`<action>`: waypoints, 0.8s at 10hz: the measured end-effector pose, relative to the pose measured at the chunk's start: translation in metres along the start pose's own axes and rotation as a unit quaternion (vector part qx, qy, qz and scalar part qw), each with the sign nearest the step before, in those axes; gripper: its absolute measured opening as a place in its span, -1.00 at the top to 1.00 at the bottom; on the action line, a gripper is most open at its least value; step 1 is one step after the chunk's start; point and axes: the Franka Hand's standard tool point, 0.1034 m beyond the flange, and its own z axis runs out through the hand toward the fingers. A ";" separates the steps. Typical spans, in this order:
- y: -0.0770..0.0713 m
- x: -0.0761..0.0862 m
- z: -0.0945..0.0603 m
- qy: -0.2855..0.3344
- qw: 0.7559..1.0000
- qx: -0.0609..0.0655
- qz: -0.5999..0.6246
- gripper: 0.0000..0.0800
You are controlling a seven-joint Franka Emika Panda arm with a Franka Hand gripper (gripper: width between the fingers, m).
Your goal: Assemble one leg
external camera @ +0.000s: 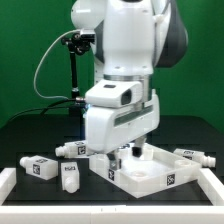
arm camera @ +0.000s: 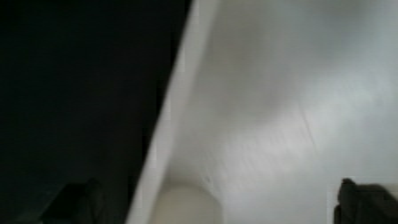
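My gripper (external camera: pixel 126 153) hangs low over the left edge of the white square tabletop piece (external camera: pixel 150 176). In the wrist view the two dark fingertips (arm camera: pixel 73 204) stand far apart at the frame's edge, so the gripper (arm camera: pixel 221 206) is open. A blurred white surface (arm camera: pixel 285 110) fills that view, and a rounded white end (arm camera: pixel 185 206), perhaps a leg, lies between the fingers without touching them. Loose white legs with tag markers lie on the black table: one at the exterior view's left (external camera: pixel 40 167), one by the front (external camera: pixel 70 178), one behind (external camera: pixel 71 149), one at the right (external camera: pixel 193 157).
A white rail (external camera: pixel 60 213) runs along the table's front edge. A black post with cables (external camera: pixel 76 70) stands behind the arm at the exterior view's left.
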 end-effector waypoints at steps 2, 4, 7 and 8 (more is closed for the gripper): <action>0.011 -0.006 0.004 0.000 1.000 0.000 0.010 -0.62; 0.010 -0.005 0.004 0.000 1.000 0.001 0.009 -0.62; 0.011 -0.014 0.015 -0.002 0.996 0.011 0.090 -0.62; 0.006 -0.017 0.022 -0.006 0.990 0.019 0.143 -0.62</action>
